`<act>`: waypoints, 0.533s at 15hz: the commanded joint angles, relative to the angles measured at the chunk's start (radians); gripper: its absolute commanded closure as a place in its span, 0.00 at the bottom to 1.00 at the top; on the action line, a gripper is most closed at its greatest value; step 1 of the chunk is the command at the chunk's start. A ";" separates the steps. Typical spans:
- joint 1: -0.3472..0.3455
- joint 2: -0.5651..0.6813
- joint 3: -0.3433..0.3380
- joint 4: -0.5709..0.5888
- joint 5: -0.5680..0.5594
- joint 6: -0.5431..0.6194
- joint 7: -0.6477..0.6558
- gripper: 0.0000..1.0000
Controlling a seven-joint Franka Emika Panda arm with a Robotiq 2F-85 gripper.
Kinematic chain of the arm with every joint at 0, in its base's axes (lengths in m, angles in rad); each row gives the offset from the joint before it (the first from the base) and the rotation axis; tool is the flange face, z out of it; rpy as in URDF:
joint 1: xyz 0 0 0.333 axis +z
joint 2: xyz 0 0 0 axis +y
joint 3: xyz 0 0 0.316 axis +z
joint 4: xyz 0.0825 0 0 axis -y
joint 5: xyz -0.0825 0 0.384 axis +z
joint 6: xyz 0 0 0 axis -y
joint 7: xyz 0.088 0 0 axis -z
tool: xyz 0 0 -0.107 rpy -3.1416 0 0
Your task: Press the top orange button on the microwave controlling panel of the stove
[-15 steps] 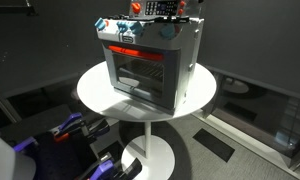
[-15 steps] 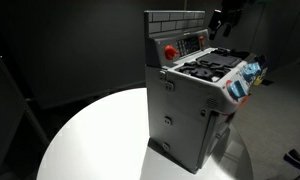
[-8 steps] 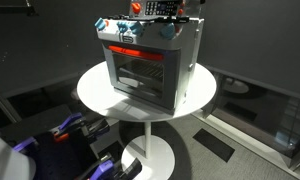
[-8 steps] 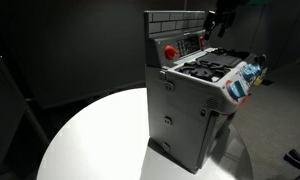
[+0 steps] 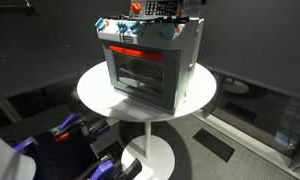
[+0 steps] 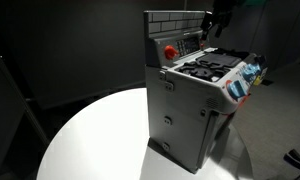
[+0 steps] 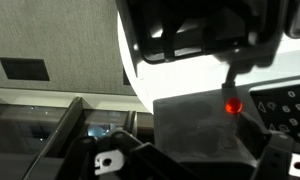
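Note:
The grey toy stove [image 5: 145, 65] stands on a round white table [image 5: 95, 95], also in the other exterior view [image 6: 190, 100]. Its dark upright microwave controlling panel [image 6: 187, 44] rises at the back, with a red-orange button [image 6: 170, 50] beside rows of dark keys. My gripper [image 6: 218, 17] hangs over the cooktop close to the panel's far end; it also shows in an exterior view [image 5: 187, 8]. The wrist view is flipped. There my gripper [image 7: 231, 85] comes from the bottom as two fingers with a wide gap, near a glowing red-orange spot [image 7: 231, 105].
Blue-white knobs [image 6: 248, 75] line the stove's front edge. Burner grates [image 6: 212, 66] lie below my gripper. A brick-pattern backsplash [image 6: 175, 20] tops the panel. Dark equipment with purple parts [image 5: 70, 135] sits on the floor by the table's pedestal [image 5: 150, 150].
My gripper has shifted a little toward the panel in an exterior view. The stove has not moved.

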 commanded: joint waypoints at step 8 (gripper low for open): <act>-0.011 -0.122 -0.007 -0.033 0.019 -0.225 -0.028 0.00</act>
